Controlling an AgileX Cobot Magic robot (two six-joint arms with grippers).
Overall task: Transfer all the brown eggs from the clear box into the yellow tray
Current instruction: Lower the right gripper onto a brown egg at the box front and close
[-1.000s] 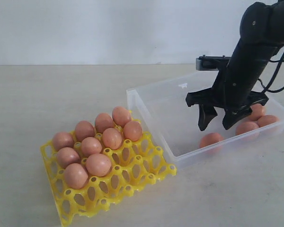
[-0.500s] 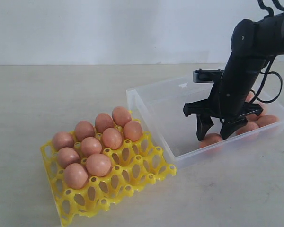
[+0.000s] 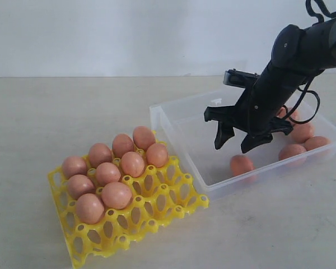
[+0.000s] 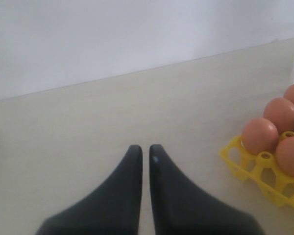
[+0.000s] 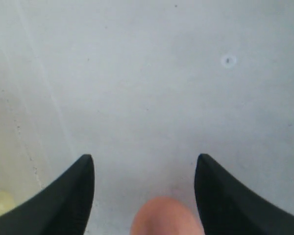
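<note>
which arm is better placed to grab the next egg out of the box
Right. The right gripper hangs open over the clear box, just above an egg. The left gripper is shut over bare table, off to the side of the yellow tray.

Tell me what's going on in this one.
The right gripper hovers over the clear box, its fingers spread and empty, just above one of the brown eggs. At least four eggs lie in the box, and ten already sit in the yellow tray. The left gripper is off to the side of the tray, closed and holding nothing.
</note>
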